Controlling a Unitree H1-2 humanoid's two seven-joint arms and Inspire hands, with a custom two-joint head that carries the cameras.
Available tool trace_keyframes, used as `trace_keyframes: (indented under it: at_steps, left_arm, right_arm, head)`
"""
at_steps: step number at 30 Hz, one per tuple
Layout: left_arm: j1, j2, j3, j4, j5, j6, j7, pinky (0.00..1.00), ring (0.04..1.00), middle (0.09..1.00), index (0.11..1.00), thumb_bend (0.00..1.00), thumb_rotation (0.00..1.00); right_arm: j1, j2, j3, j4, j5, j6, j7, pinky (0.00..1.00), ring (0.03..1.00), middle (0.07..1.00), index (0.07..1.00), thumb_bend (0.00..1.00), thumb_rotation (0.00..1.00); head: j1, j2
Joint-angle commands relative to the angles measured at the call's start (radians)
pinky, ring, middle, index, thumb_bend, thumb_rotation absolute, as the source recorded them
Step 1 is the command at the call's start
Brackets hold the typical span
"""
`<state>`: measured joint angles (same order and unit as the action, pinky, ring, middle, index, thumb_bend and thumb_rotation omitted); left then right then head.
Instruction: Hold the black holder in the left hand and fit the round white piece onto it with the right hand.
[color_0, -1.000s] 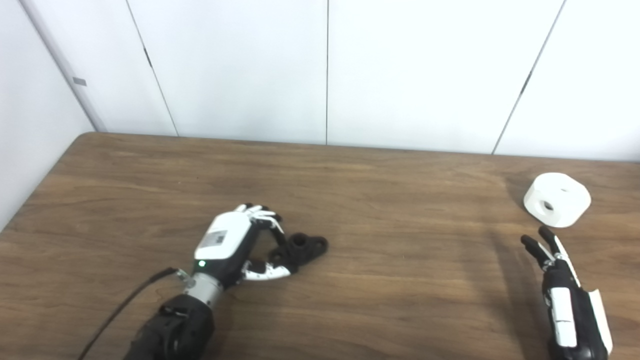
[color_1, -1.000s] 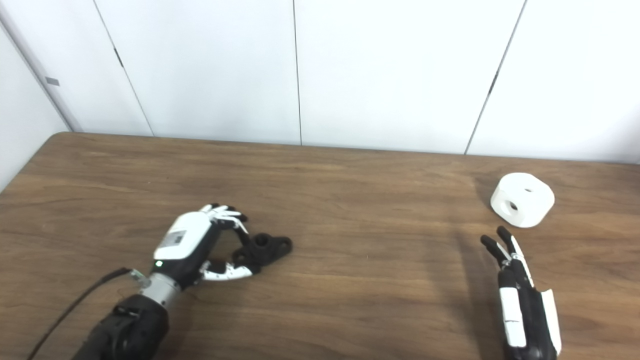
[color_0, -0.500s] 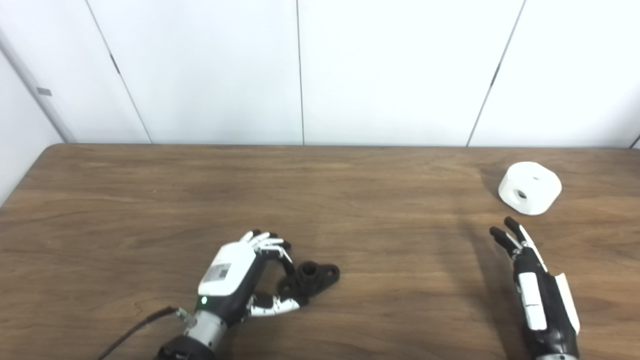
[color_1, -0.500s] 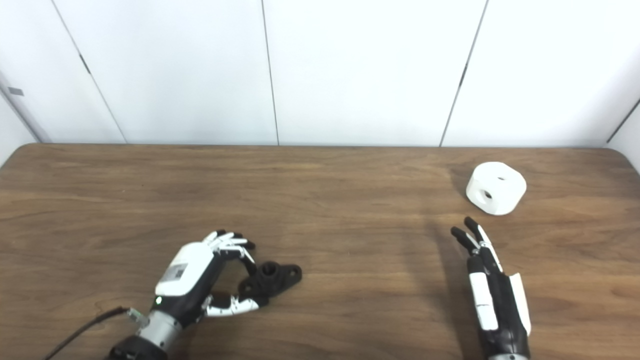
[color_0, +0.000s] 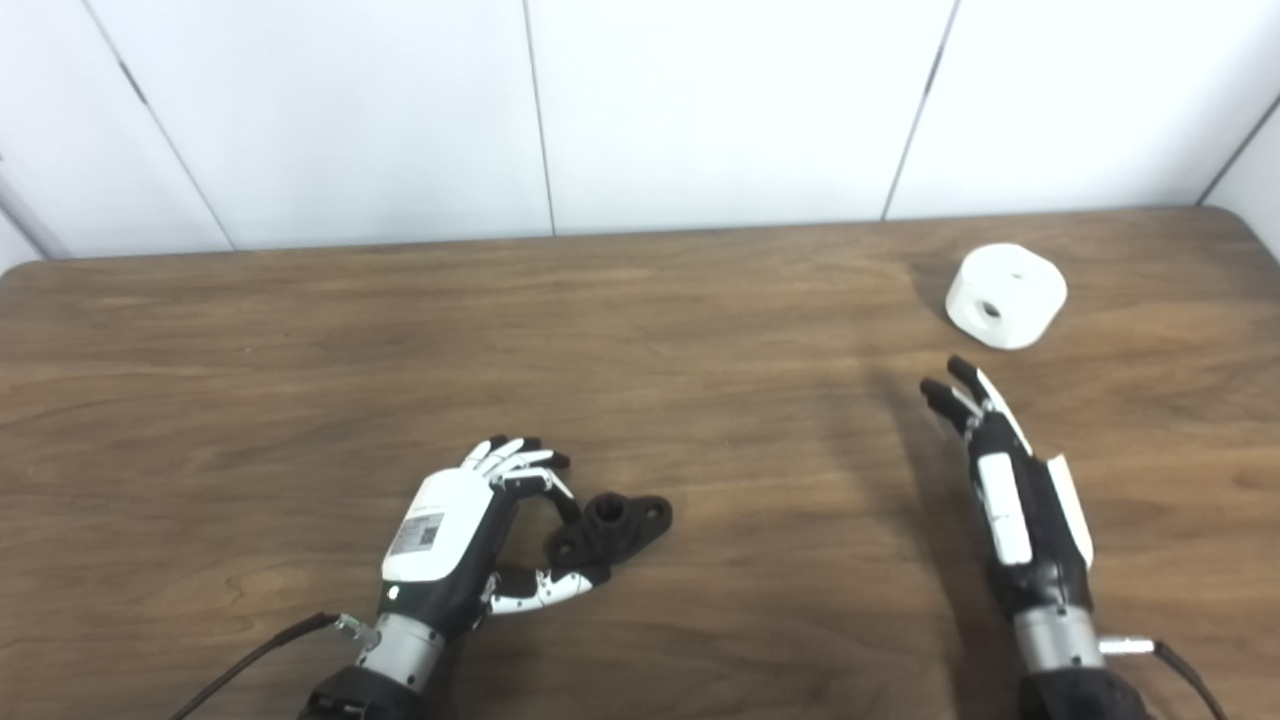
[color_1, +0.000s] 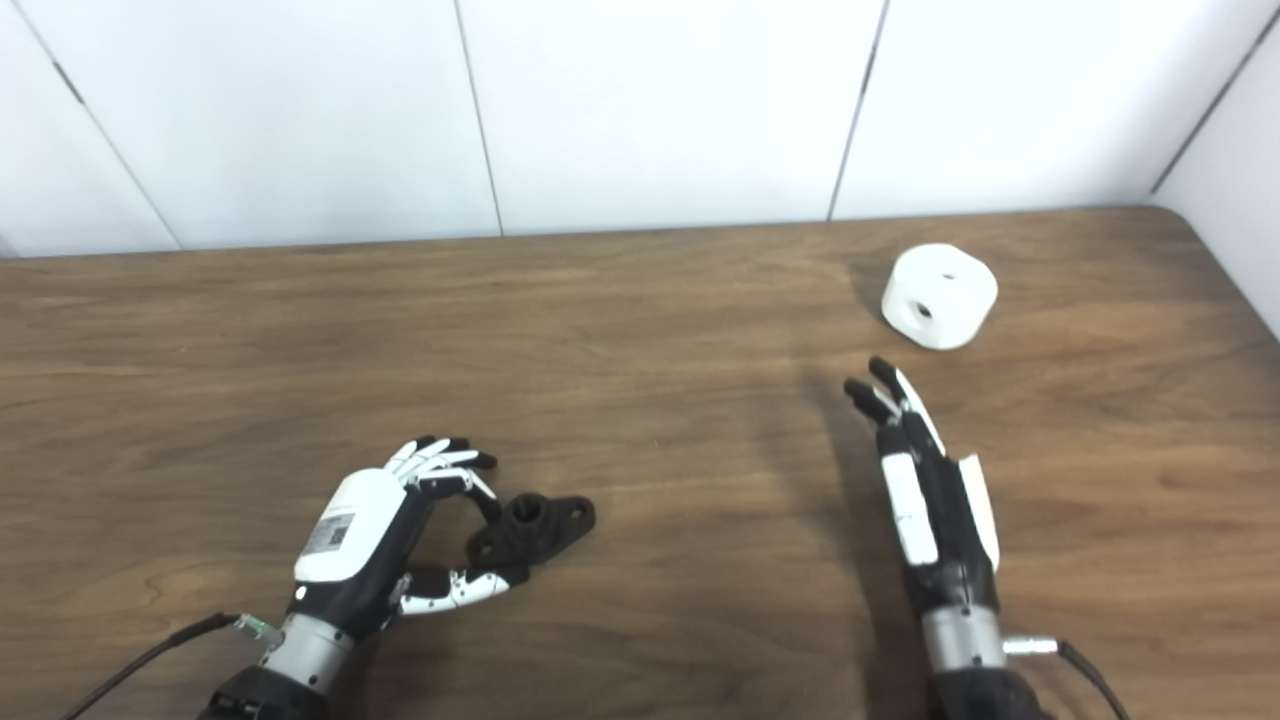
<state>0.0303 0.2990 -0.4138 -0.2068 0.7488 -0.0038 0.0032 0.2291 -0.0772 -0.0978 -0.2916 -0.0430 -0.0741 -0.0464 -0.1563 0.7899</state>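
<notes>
The black holder (color_0: 612, 524) lies flat on the wooden table (color_0: 300, 350), near the front and left of centre. My left hand (color_0: 447, 532) sits just left of it, fingers curled over the holder's left end and thumb stretched along its near side; the holder rests on the table and I cannot tell whether they touch it. The round white piece (color_0: 1006, 297), with a hole in its side, stands at the far right. My right hand (color_0: 1010, 480) is flat and open, fingers straight, its tips a short way in front and to the left of the white piece.
White wall panels (color_0: 700, 100) rise directly behind the table's far edge. The table's right corner (color_1: 1180, 215) is close beyond the white piece. A cable (color_0: 250, 660) trails from my left wrist.
The whole picture has shifted, so the camera moved. Both hands keep about the same places relative to the holder and the white piece; the right hand shows more of its wrist.
</notes>
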Motion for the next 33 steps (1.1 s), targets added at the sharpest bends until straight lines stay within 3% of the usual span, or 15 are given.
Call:
trace_keyframes:
  at_steps: [1,11,17,25,33]
  left_arm:
    - [0.037,0.003,-0.036,0.0,0.01,-0.036,-0.042,0.95,0.883,0.793,0.488,0.52,0.05]
    - [0.037,0.009,-0.04,-0.009,0.004,-0.042,-0.068,0.96,0.883,0.793,0.488,0.52,0.05]
    - [0.032,0.009,-0.04,0.006,0.003,-0.054,-0.056,0.95,0.882,0.791,0.488,0.52,0.05]
    - [0.029,0.012,-0.037,0.051,0.01,-0.099,-0.024,0.93,0.873,0.787,0.487,0.52,0.05]
    - [0.035,0.023,-0.019,0.06,0.011,-0.102,-0.021,0.91,0.865,0.784,0.488,0.52,0.05]
  right_arm:
    - [0.124,0.047,0.007,-0.049,0.012,-0.002,-0.011,1.0,0.895,0.855,0.915,0.56,1.0]
    - [0.116,0.032,-0.006,-0.123,0.017,0.049,-0.021,1.0,0.896,0.866,0.915,0.53,0.95]
    - [0.081,0.008,-0.043,-0.179,-0.014,0.112,-0.03,1.0,0.926,0.869,0.897,0.52,0.81]
    - [0.004,-0.045,-0.092,-0.234,-0.218,0.171,-0.047,0.87,0.881,0.867,0.883,0.59,0.7]
    - [-0.118,-0.095,-0.116,-0.261,-0.328,0.285,-0.025,0.88,0.898,0.883,0.891,0.65,0.58]
  head:
    - [-0.011,0.006]
    - [-0.052,0.02]
    - [-0.067,0.005]
    - [-0.116,-0.042]
    - [-0.188,-0.076]
